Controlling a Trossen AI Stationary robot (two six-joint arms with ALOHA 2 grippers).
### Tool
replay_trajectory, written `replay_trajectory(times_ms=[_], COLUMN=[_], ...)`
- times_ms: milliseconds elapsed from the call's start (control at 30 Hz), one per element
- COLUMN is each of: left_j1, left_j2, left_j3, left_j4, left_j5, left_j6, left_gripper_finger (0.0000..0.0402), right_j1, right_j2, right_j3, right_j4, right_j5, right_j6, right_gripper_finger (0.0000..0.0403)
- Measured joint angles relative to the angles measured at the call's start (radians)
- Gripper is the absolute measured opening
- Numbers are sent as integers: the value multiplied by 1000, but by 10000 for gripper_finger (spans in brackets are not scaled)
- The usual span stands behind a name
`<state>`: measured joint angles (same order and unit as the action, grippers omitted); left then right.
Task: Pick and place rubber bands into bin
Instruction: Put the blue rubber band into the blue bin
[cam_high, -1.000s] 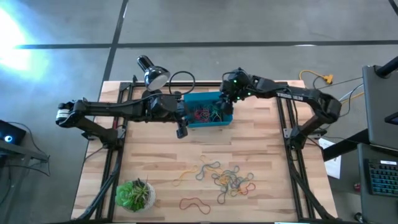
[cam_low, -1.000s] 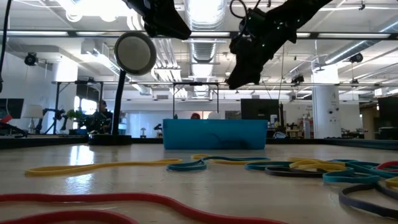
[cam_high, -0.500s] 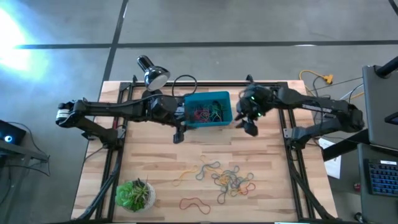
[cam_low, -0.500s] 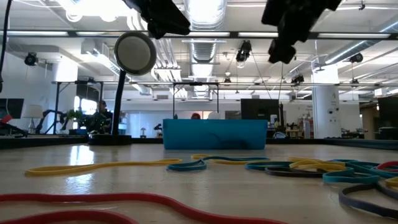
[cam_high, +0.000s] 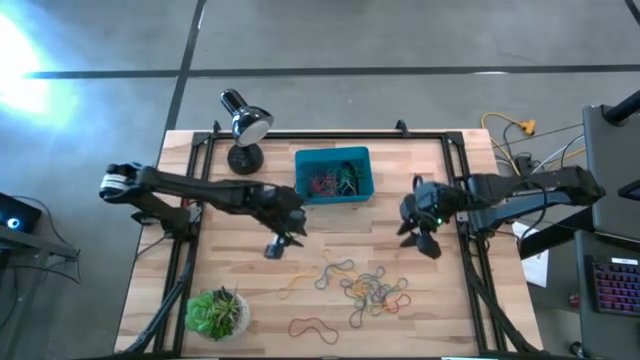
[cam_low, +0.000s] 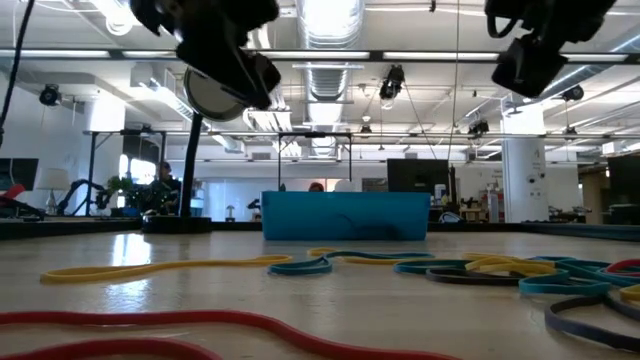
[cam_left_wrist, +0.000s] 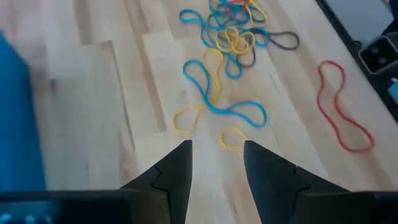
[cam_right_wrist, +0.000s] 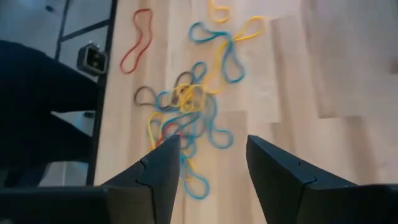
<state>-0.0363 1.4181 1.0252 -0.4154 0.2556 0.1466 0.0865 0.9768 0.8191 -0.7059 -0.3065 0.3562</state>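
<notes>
The bin (cam_high: 333, 175) sits near the back of the wood table (cam_high: 240, 290), teal-blue, w/ a few rubber bands already inside it. Just to its left stands a small desk lamp (cam_high: 243, 128). In the low view the bin (cam_low: 345, 216) is a blue wall behind the loose bands.

Most rubber bands (cam_high: 365, 285) lie in a messy pile toward the front of the table, right of the middle: blue, yellow, tan, dark ones all tangled. A red band (cam_high: 313, 326) lies alone near the front edge, apart from the pile. A yellow one (cam_high: 293, 285) trails off the pile's left side. A little green plant in a pot (cam_high: 217, 313) sits at the front left corner.

Left gripper (cam_high: 278, 243) hangs over bare wood, between the bin and the pile, a bit left of both. Its fingers (cam_left_wrist: 180, 171) are apart w/ nothing between them; a blue and yellow band lie just ahead of the tips.

Right gripper (cam_high: 423, 240) hangs over the table's right side, right of the bin and behind the pile. Its fingers (cam_right_wrist: 165, 168) are spread too, empty, w/ the tangled pile (cam_right_wrist: 186, 112) ahead.

Neither claw touches a band.
</notes>
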Motion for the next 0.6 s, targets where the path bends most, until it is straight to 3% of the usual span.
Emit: replay_trajectory(times_ms=[233, 600], left_j1=[-36, -66], left_j2=[193, 420], left_j3=[61, 211], left_j4=[75, 98], left_j5=[2, 28], left_j6=[74, 96], left_gripper_finger=[129, 129], right_j1=[111, 137], right_j2=[8, 19], right_j3=[-87, -109], right_j4=[123, 136], right_j5=[71, 108], right_j6=[100, 124], right_gripper_finger=[161, 143])
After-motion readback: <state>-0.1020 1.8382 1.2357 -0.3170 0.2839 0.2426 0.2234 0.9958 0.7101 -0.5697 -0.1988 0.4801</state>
